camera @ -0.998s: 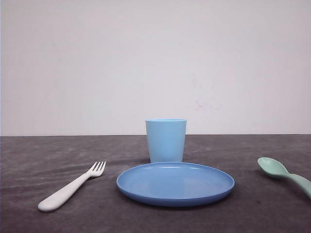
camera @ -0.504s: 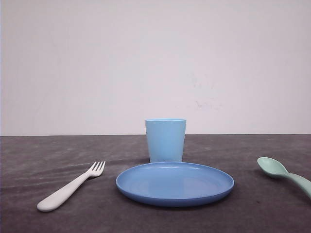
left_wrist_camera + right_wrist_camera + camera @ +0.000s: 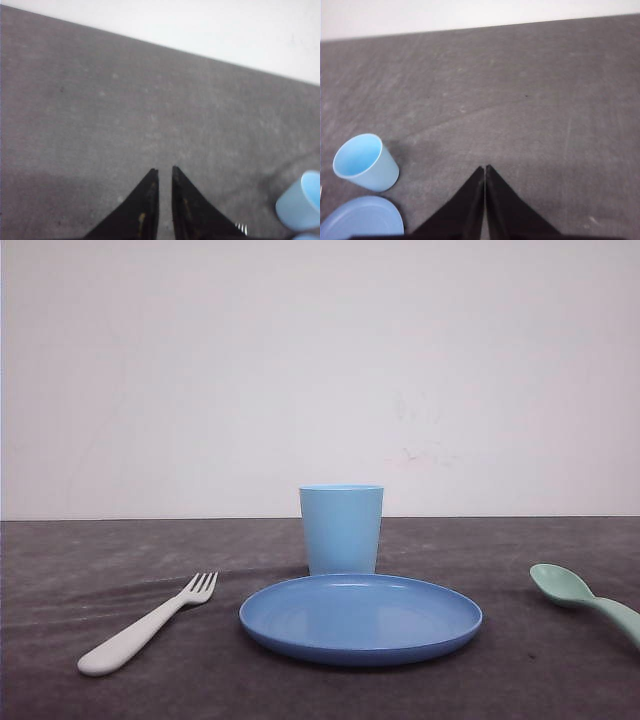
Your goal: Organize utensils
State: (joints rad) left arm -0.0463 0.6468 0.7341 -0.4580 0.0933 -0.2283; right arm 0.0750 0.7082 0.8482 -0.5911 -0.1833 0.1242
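White fork lies left of the plate, mint spoon right. Left gripper closed, right gripper closed; both empty, over bare table, clear of both utensils.

Plastic ware on cloth worktop
Fork, spoon: matt smooth plastic; plate: slightly glossy plastic; cup: matt plastic; worktop: grey, felt-like cloth

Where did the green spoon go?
In the front view, the green spoon lies on the dark table at the far right, right of the blue plate, not touching it.
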